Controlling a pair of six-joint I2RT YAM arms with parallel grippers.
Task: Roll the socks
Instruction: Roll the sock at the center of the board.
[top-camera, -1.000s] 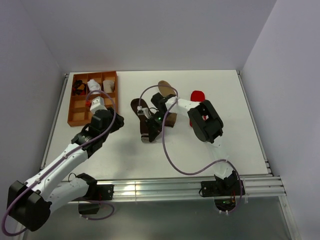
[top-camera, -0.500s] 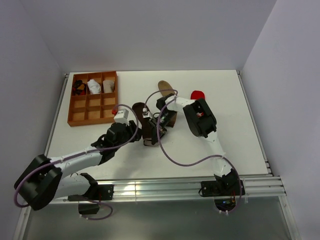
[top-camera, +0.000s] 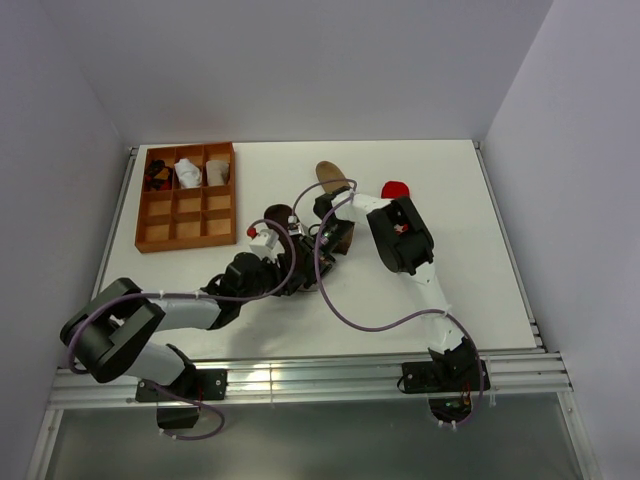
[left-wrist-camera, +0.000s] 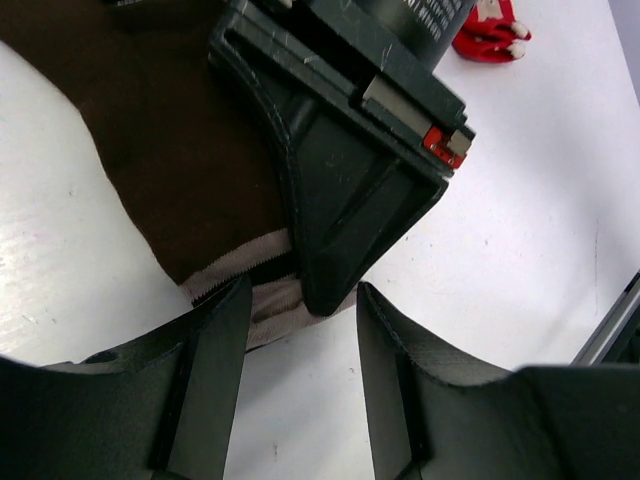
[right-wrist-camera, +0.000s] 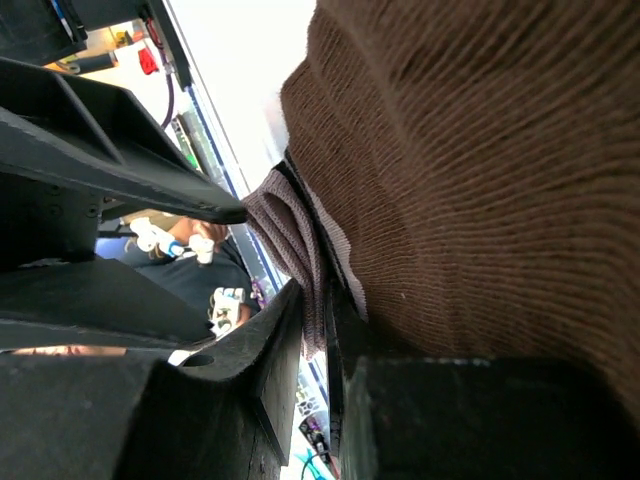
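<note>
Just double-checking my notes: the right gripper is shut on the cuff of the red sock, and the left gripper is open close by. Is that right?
Not quite. The right gripper is shut on the cuff of the brown sock, as the right wrist view shows; the red sock lies apart. The left gripper is open close by.

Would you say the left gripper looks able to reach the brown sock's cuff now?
Probably yes: the left gripper stands open right at the brown sock's cuff, though the right gripper, pinching that edge, crowds it.
</note>
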